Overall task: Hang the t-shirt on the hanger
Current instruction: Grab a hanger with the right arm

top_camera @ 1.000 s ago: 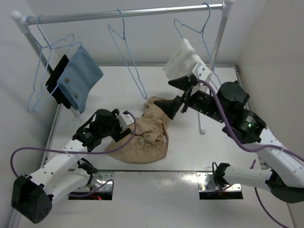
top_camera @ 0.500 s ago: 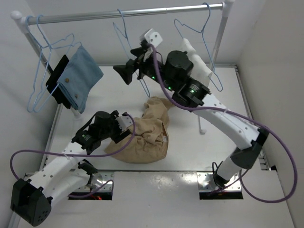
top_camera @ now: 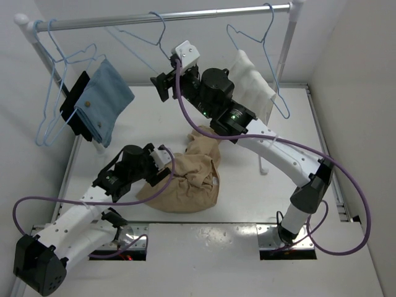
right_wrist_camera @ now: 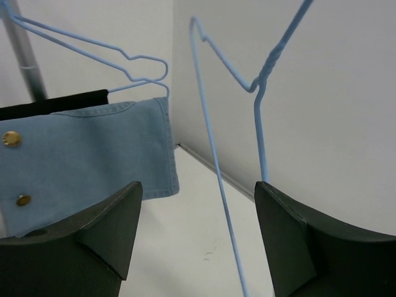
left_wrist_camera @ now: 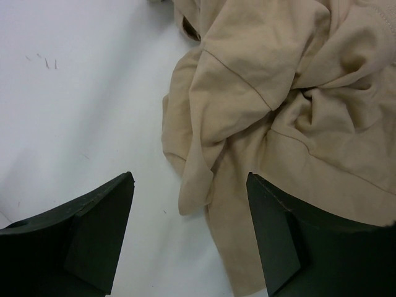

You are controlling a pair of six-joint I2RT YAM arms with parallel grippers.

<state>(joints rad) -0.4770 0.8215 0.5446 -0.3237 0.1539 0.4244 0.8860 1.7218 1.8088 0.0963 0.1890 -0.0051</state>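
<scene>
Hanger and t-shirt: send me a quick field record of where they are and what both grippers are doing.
t-shirt: crumpled heap on the table, not on the hanger
hanger: bare, hook over the rail, frame tilted
right gripper: open, raised at the hanger, wire showing between its fingers, not clamped
left gripper: open, low over the t-shirt's edge, holding nothing
task: not done
</scene>
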